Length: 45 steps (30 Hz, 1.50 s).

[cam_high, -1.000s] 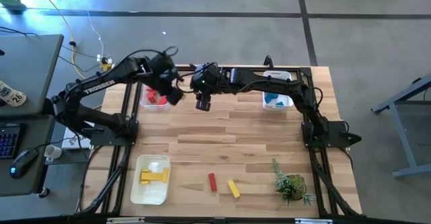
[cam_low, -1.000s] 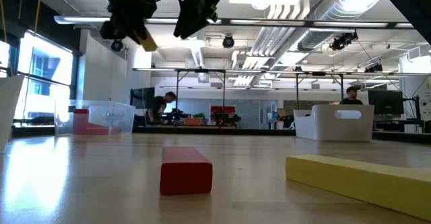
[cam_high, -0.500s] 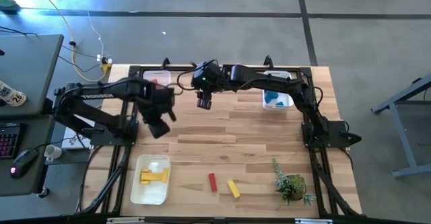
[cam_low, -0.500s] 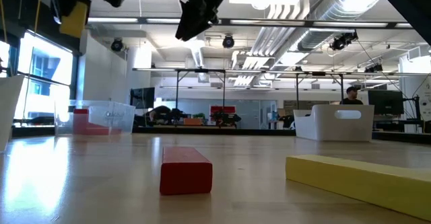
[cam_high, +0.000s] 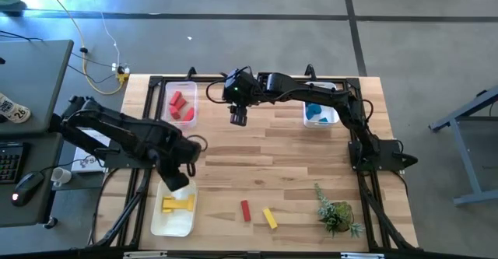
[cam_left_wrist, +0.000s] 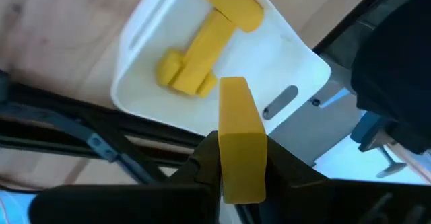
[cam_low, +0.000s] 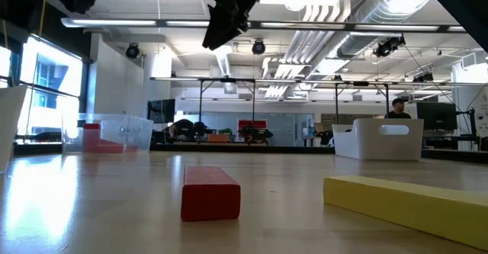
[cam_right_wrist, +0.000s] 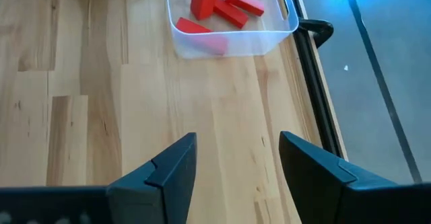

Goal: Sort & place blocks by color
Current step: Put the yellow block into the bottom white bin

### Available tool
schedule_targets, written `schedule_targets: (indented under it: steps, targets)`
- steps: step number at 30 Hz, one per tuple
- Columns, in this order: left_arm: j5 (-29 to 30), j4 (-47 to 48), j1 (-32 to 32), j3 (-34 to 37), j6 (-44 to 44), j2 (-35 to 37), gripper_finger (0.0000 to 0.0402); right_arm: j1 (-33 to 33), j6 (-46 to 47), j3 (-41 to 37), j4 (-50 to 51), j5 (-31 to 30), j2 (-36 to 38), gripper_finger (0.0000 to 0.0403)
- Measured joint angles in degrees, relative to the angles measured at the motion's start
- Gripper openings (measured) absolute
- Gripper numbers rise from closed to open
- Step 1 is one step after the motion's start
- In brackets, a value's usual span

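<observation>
The left pincer [cam_left_wrist: 241, 173] pinches a yellow block [cam_left_wrist: 240, 140] upright between its fingers, above the far edge of the white bin [cam_high: 159, 222] that holds yellow pieces [cam_high: 178, 204]. The right pincer [cam_right_wrist: 232, 167] hangs spread and empty over the desk [cam_high: 280, 154], near the clear bin [cam_right_wrist: 222, 41] of red blocks [cam_right_wrist: 219, 3]

Red blocks [cam_high: 180, 107] lie in the far-left bin; blue blocks [cam_high: 317, 113], shapes unclear, in the far-right. Yellow blocks [cam_high: 177, 204] rest in the near-left bin. One red bar [cam_high: 245, 210] and one yellow bar [cam_high: 270, 218] lie loose on the table. Another yellow block [cam_left_wrist: 240, 140] is held upright above the yellow bin.
</observation>
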<state>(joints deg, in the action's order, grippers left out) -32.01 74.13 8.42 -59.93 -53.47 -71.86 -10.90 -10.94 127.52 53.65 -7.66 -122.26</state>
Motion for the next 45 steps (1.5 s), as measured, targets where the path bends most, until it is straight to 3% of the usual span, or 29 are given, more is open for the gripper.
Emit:
schedule_targets:
  steps: [11, 28, 36, 45]
  targets:
    - [0.12, -15.32, 7.16, 7.62, -12.34, -0.67, 0.004, -1.12, -0.31, -0.02, 0.25, 2.11, 0.0, 0.0197]
    - [0.62, -16.05, 9.41, 11.77, -16.88, -0.67, 0.014, -1.82, -1.43, -0.04, 1.58, 2.1, 0.0, 0.0197]
    - [2.0, -15.76, 9.41, 10.2, -12.9, 1.37, 0.0145, -1.99, 6.49, -0.04, 8.31, 3.26, 0.0, 0.0197]
    - [13.19, -15.1, 7.64, 8.36, -2.69, 7.77, 0.0142, -0.06, 26.65, -0.07, 10.56, 11.0, 0.0, 0.0197]
